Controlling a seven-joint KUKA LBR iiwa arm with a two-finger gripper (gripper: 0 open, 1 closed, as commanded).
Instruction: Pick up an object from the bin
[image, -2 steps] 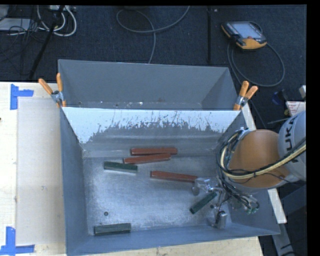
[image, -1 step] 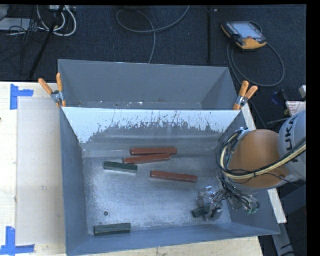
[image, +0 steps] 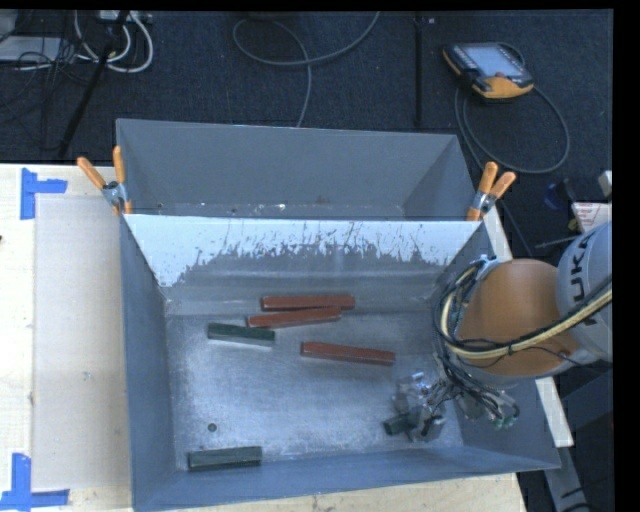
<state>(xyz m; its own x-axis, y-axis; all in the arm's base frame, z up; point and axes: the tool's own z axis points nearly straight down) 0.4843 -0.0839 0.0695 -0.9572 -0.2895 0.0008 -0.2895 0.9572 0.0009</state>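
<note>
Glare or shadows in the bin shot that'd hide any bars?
Camera view: bright band of glare along the top of the bin's back slope, away from the bars; floor lit evenly; brown bars and dark green bars stand out against it; only the patch under the gripper is shadowed.

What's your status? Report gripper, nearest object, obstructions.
Gripper low in the bin's near right corner. Nearest thing: dark green bar right at the gripper's fingers. Nothing between them.

bin: grey metal, matt, scuffed | brown bars: matt, smooth | orange wrist cover: smooth, slight sheen
</note>
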